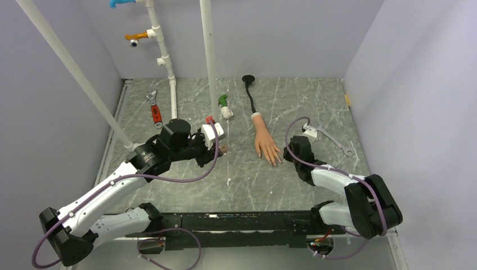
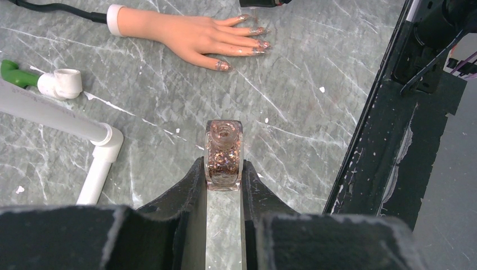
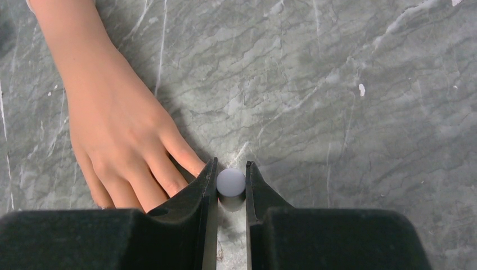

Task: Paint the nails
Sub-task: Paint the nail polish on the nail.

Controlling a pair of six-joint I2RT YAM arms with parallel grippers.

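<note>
The peach mannequin hand [image 1: 262, 139] lies flat mid-table, its black stem [image 1: 249, 93] running to the back. Its nails [image 2: 256, 43] point toward me and carry glittery polish. My left gripper [image 2: 224, 169] is shut on the open, capless bottle of glitter polish [image 2: 224, 153], held upright left of the hand; the gripper also shows in the top view [image 1: 221, 148]. My right gripper [image 3: 231, 175] is shut on the white cap [image 3: 231, 181], right beside the fingers of the hand [image 3: 121, 132]. The fingertips are hidden under its left finger. Any brush is hidden below the cap.
White PVC pipes [image 1: 209, 56] stand at the back left, one end [image 2: 100, 160] close to my left gripper. A green-and-white fitting [image 1: 225, 106], a red-handled wrench [image 1: 154, 112] and a silver spanner [image 1: 333, 139] lie on the table. A black rail [image 1: 242, 220] runs along the near edge.
</note>
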